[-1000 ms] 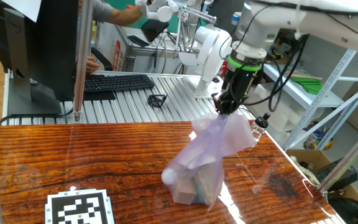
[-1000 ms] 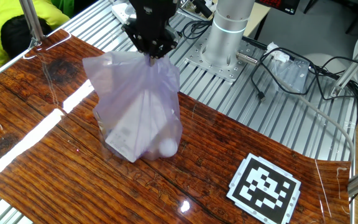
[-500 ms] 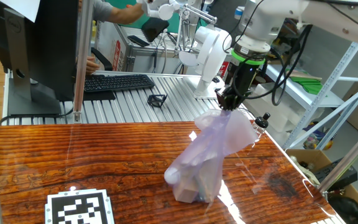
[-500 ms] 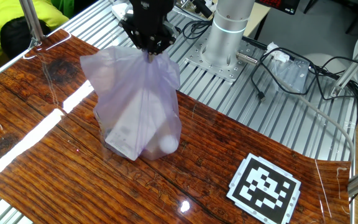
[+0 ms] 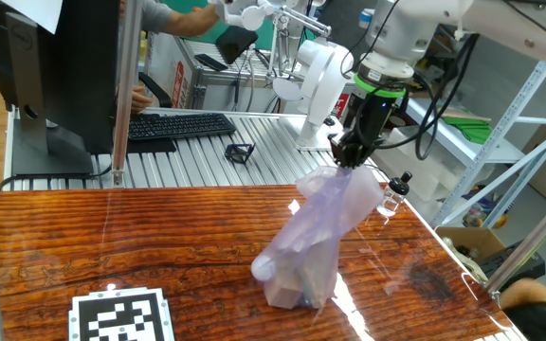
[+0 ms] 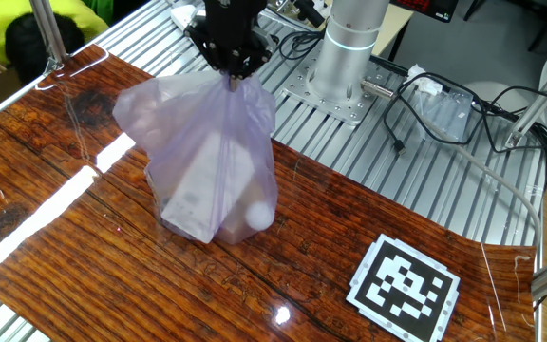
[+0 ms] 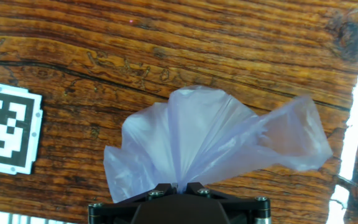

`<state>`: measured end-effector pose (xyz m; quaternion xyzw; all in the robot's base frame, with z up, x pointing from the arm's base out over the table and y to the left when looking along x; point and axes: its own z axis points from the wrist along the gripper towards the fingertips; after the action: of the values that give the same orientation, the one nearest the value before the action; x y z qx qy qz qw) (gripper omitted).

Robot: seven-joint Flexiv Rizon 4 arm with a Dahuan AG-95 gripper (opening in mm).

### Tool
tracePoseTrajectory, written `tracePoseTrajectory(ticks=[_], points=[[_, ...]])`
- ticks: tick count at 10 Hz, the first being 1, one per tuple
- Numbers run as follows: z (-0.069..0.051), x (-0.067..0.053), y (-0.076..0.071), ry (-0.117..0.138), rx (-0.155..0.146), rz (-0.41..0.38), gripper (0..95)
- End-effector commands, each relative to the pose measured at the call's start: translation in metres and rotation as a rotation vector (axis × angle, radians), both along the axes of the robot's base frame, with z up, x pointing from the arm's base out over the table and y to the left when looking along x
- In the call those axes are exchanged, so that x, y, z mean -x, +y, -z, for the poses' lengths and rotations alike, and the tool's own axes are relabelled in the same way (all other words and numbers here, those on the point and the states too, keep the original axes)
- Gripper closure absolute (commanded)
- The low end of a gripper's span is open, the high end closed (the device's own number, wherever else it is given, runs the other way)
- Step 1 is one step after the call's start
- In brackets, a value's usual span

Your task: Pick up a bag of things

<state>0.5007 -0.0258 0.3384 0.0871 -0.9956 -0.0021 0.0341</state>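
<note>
- The black two-finger gripper [image 6: 233, 76] is clenched on the gathered top of the crinkly translucent pale-lavender plastic bag of things [image 6: 212, 161].
- The bag hangs straight below it, long axis near vertical, its bottom apparently just clear of the glossy wooden table [image 6: 84, 256].

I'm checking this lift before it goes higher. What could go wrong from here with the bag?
1. The end effector pinches only a thin gather of film at the top of the bag of things, so the plastic might slip out or tear under load.
2. The contents sit low in the bag, with a white ball at the bottom, so it may swing once lifted higher.
</note>
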Motion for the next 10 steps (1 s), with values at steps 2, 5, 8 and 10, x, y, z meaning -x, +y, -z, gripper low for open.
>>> tracePoseTrajectory(ticks=[2,5,8,10], points=[[-0.0013,0.0017,0.0019,0.004,-0.010,-0.005,95.0],[-0.0014,0.0020,0.0023,0.016,-0.029,-0.021,95.0],[-0.0016,0.0024,0.0028,0.016,-0.029,-0.024,95.0],[-0.0016,0.0024,0.0030,0.015,-0.028,-0.023,95.0]])
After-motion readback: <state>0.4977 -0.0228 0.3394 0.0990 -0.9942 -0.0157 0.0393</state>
